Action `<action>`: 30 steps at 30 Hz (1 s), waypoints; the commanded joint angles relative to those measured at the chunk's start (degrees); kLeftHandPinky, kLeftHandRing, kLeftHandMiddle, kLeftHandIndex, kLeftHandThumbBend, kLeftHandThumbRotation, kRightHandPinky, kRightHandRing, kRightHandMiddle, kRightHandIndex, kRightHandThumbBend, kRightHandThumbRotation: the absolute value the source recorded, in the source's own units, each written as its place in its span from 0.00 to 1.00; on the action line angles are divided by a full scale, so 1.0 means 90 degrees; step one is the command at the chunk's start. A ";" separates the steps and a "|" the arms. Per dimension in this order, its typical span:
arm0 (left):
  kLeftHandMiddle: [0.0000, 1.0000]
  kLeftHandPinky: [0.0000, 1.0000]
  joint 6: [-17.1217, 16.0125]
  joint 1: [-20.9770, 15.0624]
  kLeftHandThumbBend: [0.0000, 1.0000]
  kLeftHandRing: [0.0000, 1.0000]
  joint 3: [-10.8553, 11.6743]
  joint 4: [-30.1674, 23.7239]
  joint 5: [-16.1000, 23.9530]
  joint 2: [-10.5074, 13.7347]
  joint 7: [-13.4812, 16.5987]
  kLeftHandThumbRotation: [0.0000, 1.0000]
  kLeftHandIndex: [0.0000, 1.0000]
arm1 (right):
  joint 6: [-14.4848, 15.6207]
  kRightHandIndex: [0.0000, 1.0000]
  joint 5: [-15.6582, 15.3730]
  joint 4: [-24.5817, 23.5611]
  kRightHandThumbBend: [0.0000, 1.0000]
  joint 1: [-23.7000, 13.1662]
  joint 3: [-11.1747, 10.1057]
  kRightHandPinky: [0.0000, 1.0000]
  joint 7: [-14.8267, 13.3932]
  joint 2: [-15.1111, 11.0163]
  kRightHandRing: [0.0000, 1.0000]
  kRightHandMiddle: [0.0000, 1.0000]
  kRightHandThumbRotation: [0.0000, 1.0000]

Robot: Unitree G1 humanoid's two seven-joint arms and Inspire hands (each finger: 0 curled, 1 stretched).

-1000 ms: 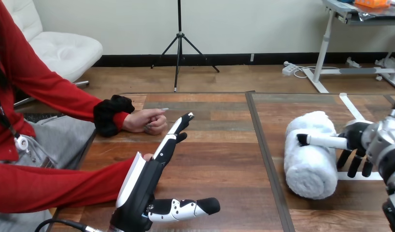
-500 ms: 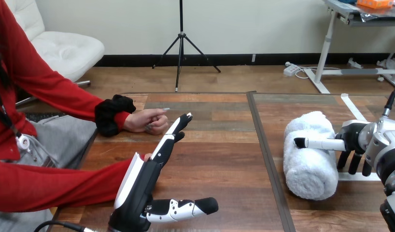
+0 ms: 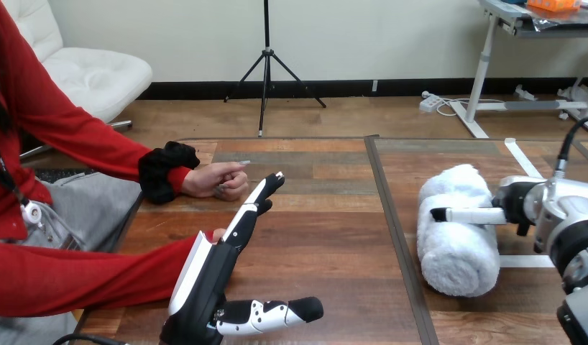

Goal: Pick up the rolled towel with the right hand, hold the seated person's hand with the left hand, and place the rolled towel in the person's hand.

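Left robot hand (image 3: pixel 212 277), fingers straight, near the person's far hand (image 3: pixel 218 180), right robot hand (image 3: pixel 520 203) against rolled towel (image 3: pixel 456 251), grip unclear

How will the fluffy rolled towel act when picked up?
Probably soft, squashy and light for its size: the rolled towel looks thick and fluffy. Lying as a round roll on the table, it might roll if nudged.
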 commanded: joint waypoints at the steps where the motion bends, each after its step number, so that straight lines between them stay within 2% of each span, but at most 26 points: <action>1: 0.95 0.92 -0.0146 -0.0111 1.00 0.96 0.0108 -0.0309 -0.0045 0.0034 0.0074 0.52 0.94 | -0.0114 0.89 -0.0199 0.0131 1.00 -0.0197 0.0219 0.58 0.0215 0.0287 0.83 0.90 1.00; 4: 0.95 0.92 -0.0133 -0.0084 1.00 0.96 0.0108 -0.0347 -0.0061 0.0032 0.0070 0.52 0.94 | -0.0116 0.89 -0.0245 0.0137 1.00 -0.0231 0.0291 0.54 0.0314 0.0322 0.82 0.89 1.00; 8: 0.94 0.92 -0.0090 -0.0035 1.00 0.95 0.0136 -0.0431 -0.0010 0.0030 0.0103 0.52 0.94 | 0.0047 0.88 -0.0266 0.0152 1.00 -0.0271 0.0309 0.52 0.0341 0.0405 0.81 0.89 1.00; 10: 0.94 0.92 -0.0077 -0.0011 1.00 0.95 0.0149 -0.0470 0.0019 0.0032 0.0120 0.52 0.94 | 0.0104 0.87 -0.0253 0.0154 1.00 -0.0277 0.0288 0.48 0.0313 0.0432 0.76 0.86 0.99; 14: 0.94 0.91 -0.0079 0.0017 1.00 0.95 0.0170 -0.0507 0.0052 0.0031 0.0158 0.53 0.94 | 0.0189 0.85 -0.0310 0.0141 0.96 -0.0264 0.0310 0.41 -0.0045 0.0499 0.63 0.79 0.91; 16: 0.94 0.91 -0.0067 0.0037 1.00 0.94 0.0172 -0.0533 0.0057 0.0032 0.0171 0.53 0.93 | 0.0227 0.83 -0.0357 0.0139 0.95 -0.0259 0.0348 0.34 -0.0204 0.0523 0.53 0.70 0.81; 19: 0.94 0.91 -0.0054 0.0061 1.00 0.94 0.0163 -0.0563 0.0041 0.0042 0.0165 0.53 0.93 | 0.0337 0.80 -0.0432 0.0137 0.94 -0.0251 0.0417 0.29 -0.0529 0.0573 0.46 0.63 0.72; 22: 0.93 0.91 -0.0050 0.0078 1.00 0.94 0.0168 -0.0587 0.0041 0.0049 0.0162 0.53 0.93 | 0.0443 0.80 -0.0375 0.0126 0.94 -0.0231 0.0357 0.26 -0.0911 0.0619 0.41 0.60 0.61; 24: 0.94 0.91 -0.0047 0.0084 1.00 0.94 0.0166 -0.0592 0.0029 0.0059 0.0150 0.53 0.93 | 0.0487 0.81 -0.0282 0.0108 0.94 -0.0197 0.0254 0.24 -0.1232 0.0642 0.39 0.59 0.53; 25: 0.94 0.91 -0.0046 0.0085 1.00 0.94 0.0166 -0.0594 0.0026 0.0061 0.0146 0.53 0.93 | 0.0497 0.84 -0.0256 0.0105 0.95 -0.0189 0.0227 0.23 -0.1319 0.0649 0.38 0.60 0.45; 28: 0.94 0.91 -0.0053 0.0095 1.00 0.94 0.0166 -0.0588 0.0006 0.0079 0.0133 0.53 0.93 | 0.0495 0.86 0.0065 0.0064 0.95 -0.0147 -0.0105 0.22 -0.1705 0.0668 0.37 0.59 0.33; 29: 0.94 0.91 -0.0046 0.0097 1.00 0.94 0.0165 -0.0586 -0.0001 0.0082 0.0129 0.53 0.93 | 0.0502 0.86 0.0356 0.0032 0.95 -0.0124 -0.0412 0.21 -0.1928 0.0679 0.36 0.59 0.30; 30: 0.94 0.91 -0.0041 0.0100 1.00 0.95 0.0165 -0.0587 -0.0008 0.0085 0.0126 0.53 0.93 | 0.0508 0.85 0.0551 0.0014 0.95 -0.0111 -0.0616 0.21 -0.2073 0.0689 0.35 0.56 0.25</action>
